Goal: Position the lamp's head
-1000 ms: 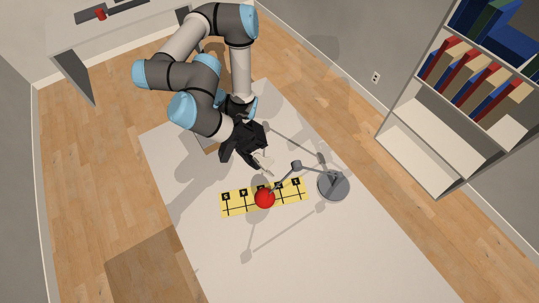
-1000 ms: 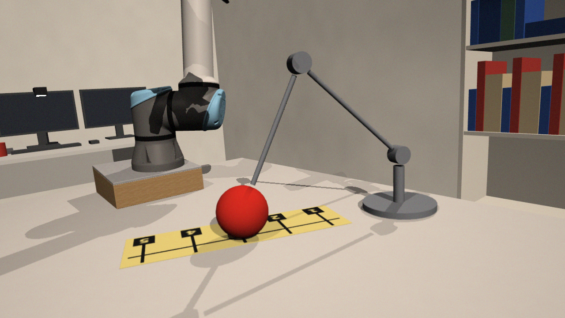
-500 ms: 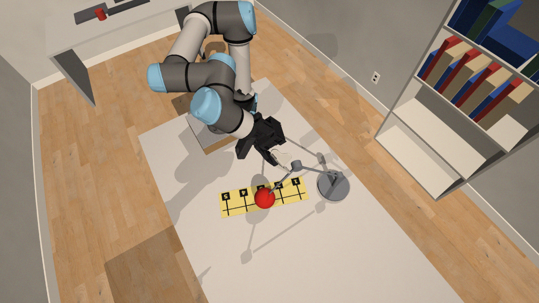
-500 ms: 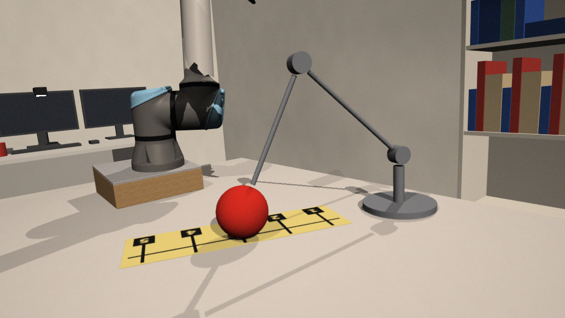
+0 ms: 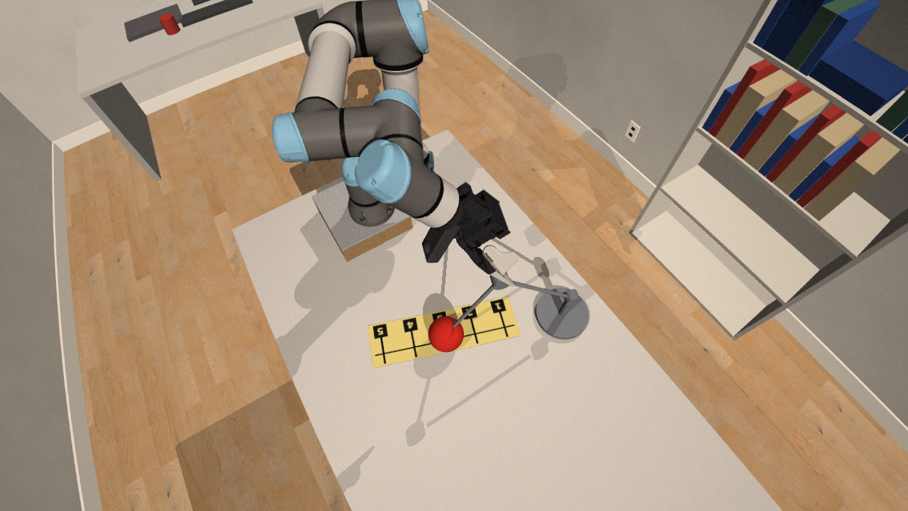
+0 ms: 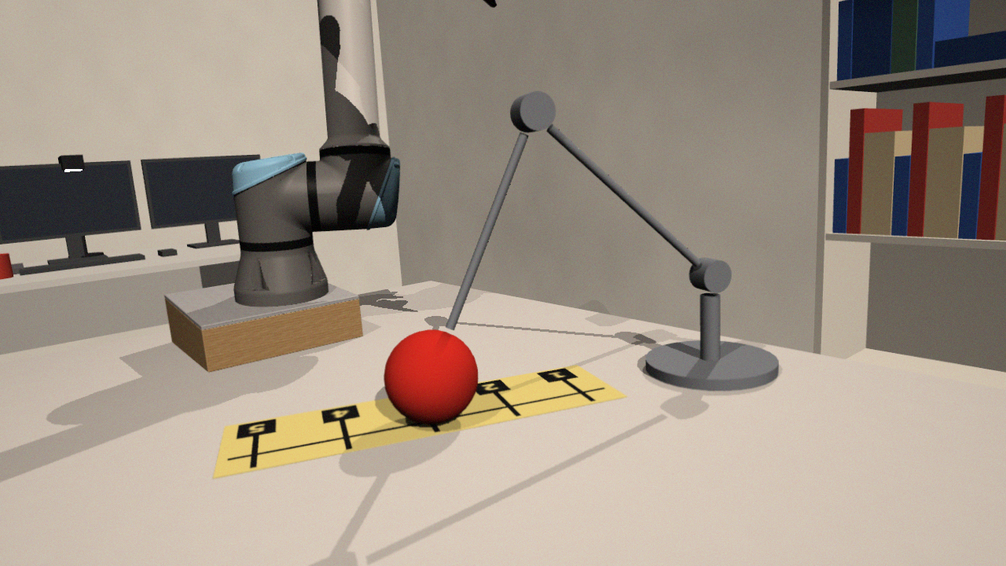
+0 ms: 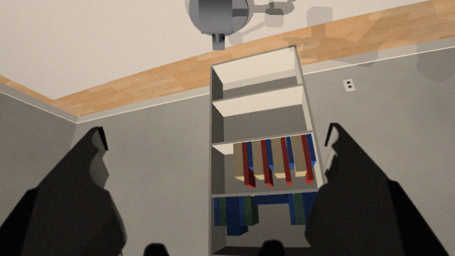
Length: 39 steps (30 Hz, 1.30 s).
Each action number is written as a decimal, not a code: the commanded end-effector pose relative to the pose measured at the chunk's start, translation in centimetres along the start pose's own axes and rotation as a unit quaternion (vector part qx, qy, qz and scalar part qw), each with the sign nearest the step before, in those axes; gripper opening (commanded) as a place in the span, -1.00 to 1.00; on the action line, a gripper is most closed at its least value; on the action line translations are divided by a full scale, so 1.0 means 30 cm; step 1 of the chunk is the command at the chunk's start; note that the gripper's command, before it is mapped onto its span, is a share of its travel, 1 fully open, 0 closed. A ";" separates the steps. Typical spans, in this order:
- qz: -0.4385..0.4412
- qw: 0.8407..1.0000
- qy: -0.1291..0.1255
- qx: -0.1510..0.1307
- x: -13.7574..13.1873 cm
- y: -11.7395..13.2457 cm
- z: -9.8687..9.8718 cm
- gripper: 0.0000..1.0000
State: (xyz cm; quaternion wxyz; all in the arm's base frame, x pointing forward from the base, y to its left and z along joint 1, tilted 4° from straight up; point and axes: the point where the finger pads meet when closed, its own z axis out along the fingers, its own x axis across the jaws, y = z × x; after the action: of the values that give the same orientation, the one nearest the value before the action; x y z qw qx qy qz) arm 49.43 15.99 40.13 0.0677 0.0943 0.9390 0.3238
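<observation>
Overhead, the gripper [image 5: 490, 253] stands wide apart with nothing between its dark fingers, high above the bench, close over the lamp's elbow joint [image 6: 532, 112]. From that joint one rod drops toward seven o'clock to the red lamp head [image 6: 430, 376], which rests low on the yellow numbered strip [image 6: 295, 439] at the third mark, between marks 2 and 4. At four o'clock from the elbow, the round grey lamp base [image 6: 745, 367] sits just beyond mark 1.
</observation>
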 end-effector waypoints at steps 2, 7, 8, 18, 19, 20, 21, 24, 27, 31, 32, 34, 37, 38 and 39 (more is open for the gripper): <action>0.000 1.000 -0.001 0.000 -0.001 0.061 0.044 1.00; 0.000 1.000 -0.001 0.000 0.000 0.113 0.082 1.00; 0.000 1.000 -0.001 0.000 0.000 0.113 0.082 1.00; -0.001 1.000 0.000 0.000 -0.003 0.141 0.105 1.00; -0.001 1.000 0.000 0.000 -0.003 0.144 0.108 1.00; -0.001 1.000 0.000 0.000 -0.003 0.147 0.111 1.00; -0.001 1.000 0.000 -0.001 -0.004 0.150 0.113 1.00; -0.001 1.000 0.000 -0.001 -0.005 0.159 0.121 1.00; -0.001 1.000 0.000 0.008 -0.005 0.159 0.121 1.00; -0.002 0.999 0.002 0.041 -0.004 0.156 0.119 1.00; -0.003 0.999 0.002 0.049 -0.004 0.156 0.118 1.00; -0.003 0.998 0.002 0.066 -0.004 0.155 0.118 1.00; -0.004 0.996 0.003 0.091 -0.004 0.153 0.116 1.00; -0.005 0.995 0.004 0.100 -0.004 0.153 0.116 1.00; -0.005 0.994 0.004 0.108 -0.004 0.152 0.115 1.00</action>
State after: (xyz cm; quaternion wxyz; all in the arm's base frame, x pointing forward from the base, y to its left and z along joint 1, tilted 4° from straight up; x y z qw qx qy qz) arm 50.81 21.55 40.22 0.0502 0.0563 0.9583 0.2756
